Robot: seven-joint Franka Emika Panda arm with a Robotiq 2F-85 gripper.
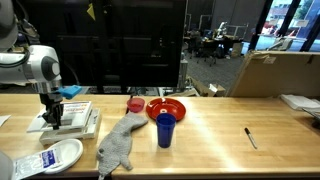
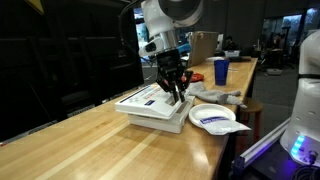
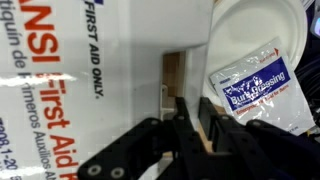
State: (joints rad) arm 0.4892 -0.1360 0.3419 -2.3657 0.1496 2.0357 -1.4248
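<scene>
While the hand (image 2: 177,97) hangs low over the white first-aid box (image 2: 148,104), its fingers sit drawn almost together.
Fingertips are right down at the box lid, at the edge that faces the white plate (image 2: 236,127). The wrist view shows only a narrow slit between the dark fingers (image 3: 160,140), and I can't tell whether anything is pinched there. The box lies flat near one end of the wooden surface (image 1: 220,150). The plate is just beside it, carrying a burn-dressing packet (image 3: 255,90). Farther along, in an exterior view, there's a grey cloth (image 1: 118,145), a blue cup (image 1: 165,130) standing upright beside it, a red plate (image 1: 170,106) just behind the cup, and a black marker (image 1: 251,138) lying well apart.
</scene>
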